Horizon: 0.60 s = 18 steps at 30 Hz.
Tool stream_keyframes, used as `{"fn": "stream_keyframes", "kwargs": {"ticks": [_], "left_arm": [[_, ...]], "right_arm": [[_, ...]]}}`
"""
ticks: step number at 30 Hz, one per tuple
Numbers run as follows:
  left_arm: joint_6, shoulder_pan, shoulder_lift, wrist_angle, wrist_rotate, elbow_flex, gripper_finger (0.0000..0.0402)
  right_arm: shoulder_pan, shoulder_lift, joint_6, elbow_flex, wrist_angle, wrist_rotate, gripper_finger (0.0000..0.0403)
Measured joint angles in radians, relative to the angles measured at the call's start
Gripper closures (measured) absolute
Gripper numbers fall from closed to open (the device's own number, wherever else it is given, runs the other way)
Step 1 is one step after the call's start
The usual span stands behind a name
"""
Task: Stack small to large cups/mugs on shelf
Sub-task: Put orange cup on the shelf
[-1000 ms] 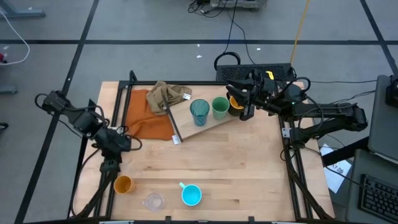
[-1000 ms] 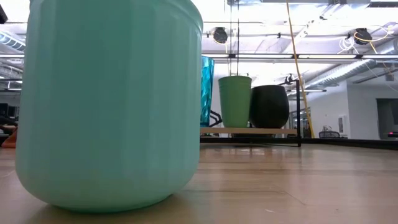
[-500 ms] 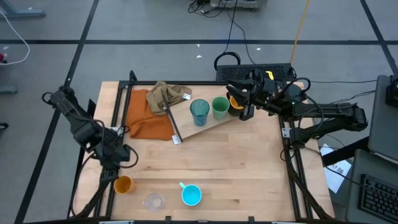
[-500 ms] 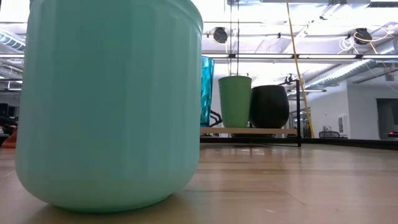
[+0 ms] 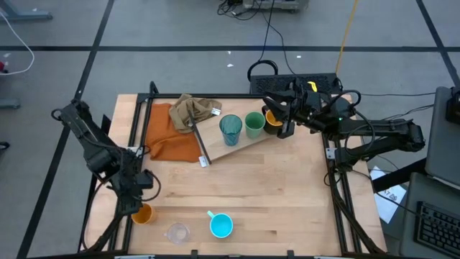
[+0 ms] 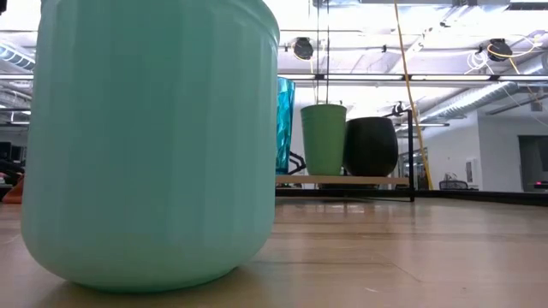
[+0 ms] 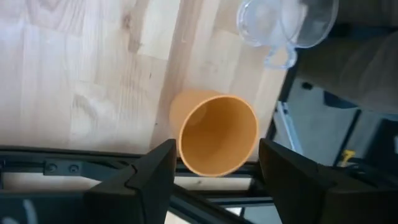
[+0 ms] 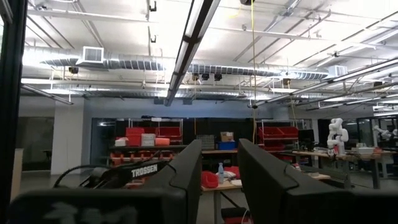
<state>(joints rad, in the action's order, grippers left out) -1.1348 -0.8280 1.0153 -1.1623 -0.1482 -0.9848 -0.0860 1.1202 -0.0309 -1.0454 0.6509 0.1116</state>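
The orange cup (image 7: 214, 132) stands upright near the table's near left corner (image 5: 142, 213). My left gripper (image 7: 217, 177) hovers over it (image 5: 136, 191), open and pointing down; a finger shows on each side of the cup, and neither touches it. The clear glass (image 5: 177, 232) and the light-blue mug (image 5: 221, 226) stand along the near edge. On the wooden shelf (image 5: 241, 144) stand the teal tumbler (image 5: 231, 128), the green cup (image 5: 254, 124) and the black mug (image 5: 272, 120). My right gripper (image 5: 282, 115) waits raised beside the black mug, tilted up, open with nothing between its fingers (image 8: 221, 180).
An orange cloth (image 5: 172, 137) with a tan cloth (image 5: 192, 110) on it lies at the far left beside the shelf. The light-blue mug (image 6: 154, 145) fills the low view's left. Black frame rails run along the table's sides (image 7: 62, 168). Bare wood lies mid-table.
My left gripper has swung toward the table's near edge and dropped a little, ending above the orange cup. Its fingers stay open. The cups and my right arm have kept still.
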Motion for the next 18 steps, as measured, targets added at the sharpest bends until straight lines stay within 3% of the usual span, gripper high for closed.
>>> {"fn": "stream_keyframes", "kwargs": {"ticks": [12,18], "left_arm": [[0.006,-0.096,0.157,0.003,-0.009,0.000,0.0172],[-0.011,-0.124,0.192,-0.006,0.041,0.009,0.0172]], "right_arm": [[0.000,-0.016,0.000,0.000,0.013,-0.007,0.0307],[0.000,-0.038,0.000,0.000,0.011,-0.008,0.0307]]}}
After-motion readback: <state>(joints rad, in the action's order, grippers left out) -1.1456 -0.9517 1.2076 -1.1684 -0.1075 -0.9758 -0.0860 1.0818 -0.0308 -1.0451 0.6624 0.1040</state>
